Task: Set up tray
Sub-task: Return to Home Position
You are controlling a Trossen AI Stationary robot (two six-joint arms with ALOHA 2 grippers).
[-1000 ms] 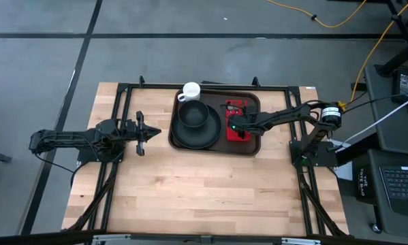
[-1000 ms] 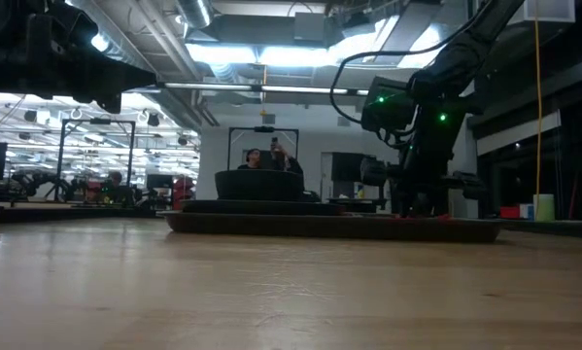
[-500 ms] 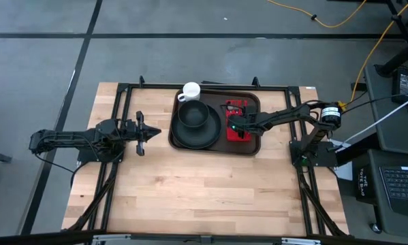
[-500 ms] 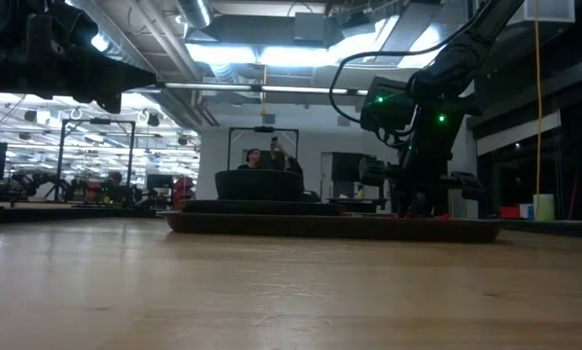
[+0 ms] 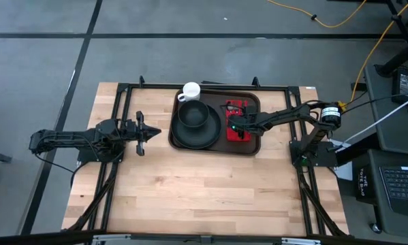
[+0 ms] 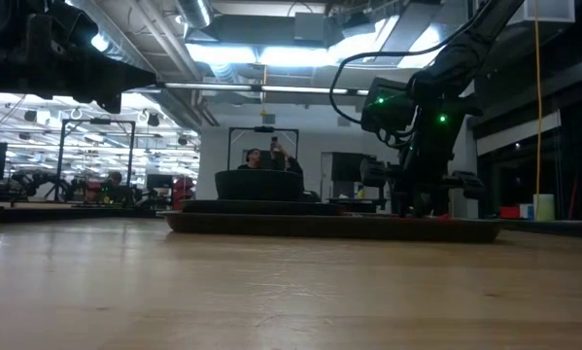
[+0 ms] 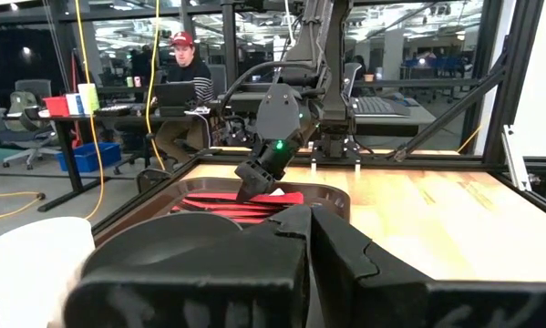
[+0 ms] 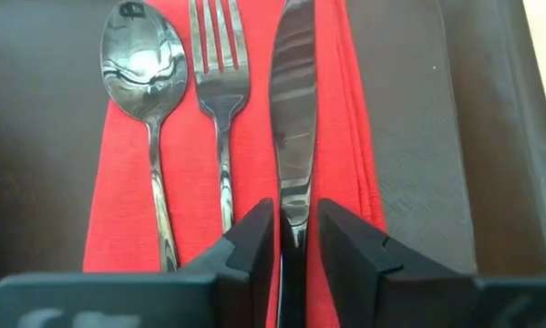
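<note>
**Nothing moved: right claw poised over the knife**

Nothing visible has shifted since the earlier pictures; both arms and every item hold the same places.

The tray (image 5: 253,101) lies on the table between the two arms, its long side running from one arm toward the other. On the half of the tray nearer the left arm sits a round black plate (image 5: 197,141) with a dark bowl (image 5: 192,114) on it. A white cup (image 5: 191,90) stands at a tray corner on that same side.

On the tray's other half lies a red napkin (image 8: 118,200) carrying a spoon (image 8: 145,64), a fork (image 8: 220,91) and a knife (image 8: 293,109) side by side. The fork is in the middle, and the knife is nearest the tray's bare strip.

The right gripper (image 5: 234,126) hangs low over this napkin. Its fingers (image 8: 254,237) stand narrowly apart, one on each side of the knife's handle. Whether they touch the handle cannot be told.

The left gripper (image 5: 149,133) waits over the table just beside the tray's plate end, with its fingers closed together.
</note>
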